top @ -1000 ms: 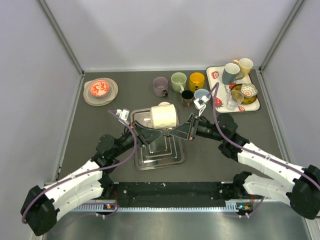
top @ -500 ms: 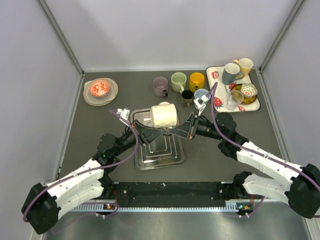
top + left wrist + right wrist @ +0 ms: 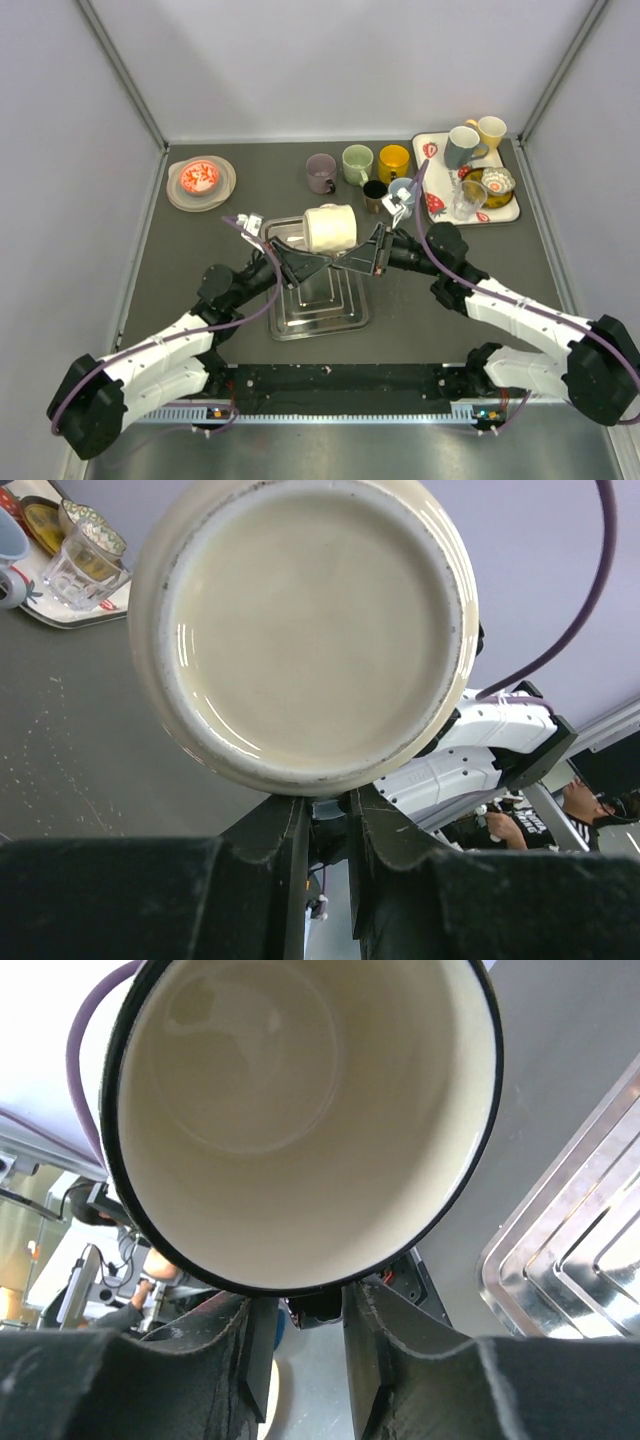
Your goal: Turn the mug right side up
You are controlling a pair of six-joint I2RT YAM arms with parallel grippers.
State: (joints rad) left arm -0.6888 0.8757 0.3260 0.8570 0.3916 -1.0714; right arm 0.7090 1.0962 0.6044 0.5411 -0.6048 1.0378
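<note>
over the steel tray (image 3: 322, 308), mug (image 3: 330, 228) sideways between closed left hand (image 3: 327, 808) and slightly parted right hand (image 3: 308, 1305).

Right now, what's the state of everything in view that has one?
cream mug: on its side, in the air over the steel tray, between both grippers.
left gripper: shut, fingers close together under the mug's base.
right gripper: open, fingers apart below the mug's rim.
steel tray: flat, right way up.
purple mug: upright.
green mug: upright.
yellow mug: upright.
glass: upright on the strawberry tray.
</note>
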